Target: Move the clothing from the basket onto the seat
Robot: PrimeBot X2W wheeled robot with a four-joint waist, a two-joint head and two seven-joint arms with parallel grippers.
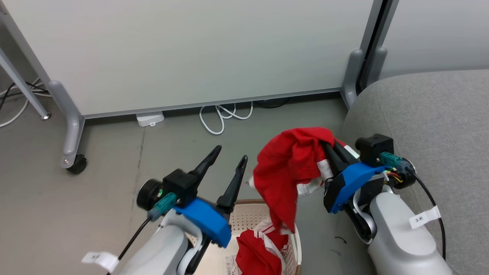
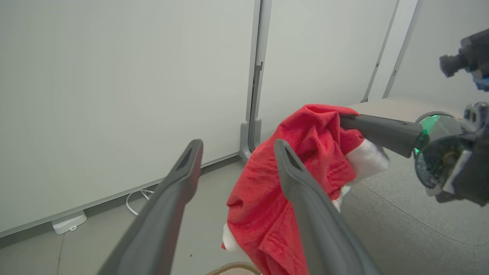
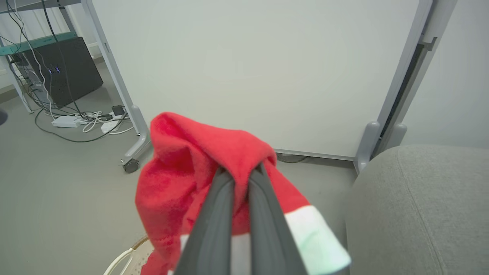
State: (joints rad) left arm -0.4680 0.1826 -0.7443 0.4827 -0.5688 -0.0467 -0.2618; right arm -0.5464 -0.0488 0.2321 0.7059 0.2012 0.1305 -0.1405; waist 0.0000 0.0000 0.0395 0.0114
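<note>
Right jaws: closed on the held garment (image 1: pixel 290 172), gripping a bunched fold of red fabric near the tips. In the right wrist view the two fingers (image 3: pixel 217 221) stand almost together, with the held garment (image 3: pixel 183 179) humped over and around their tips and a white panel lying against their outer side. From the grip the fabric drapes downward and towards the left jaws, clear of the floor (image 1: pixel 76 214).

Left jaws: wide apart and empty. Their fingers (image 2: pixel 168 206) frame the held garment (image 2: pixel 267 198) in the left wrist view; it hangs ahead of them and near the inner finger, but contact cannot be confirmed.

The basket (image 1: pixel 248 215) sits below and between the two sets of jaws, directly beneath the left jaws' inner finger. A second garment (image 1: pixel 259 252), red with white stripes, lies inside it. The lowest hanging end of the held garment reaches down to the basket's rim; whether it touches the second garment cannot be told.

The seat (image 1: pixel 431 114) lies just beside the right jaws on their outer side, and no clothing rests on the visible part of it
</note>
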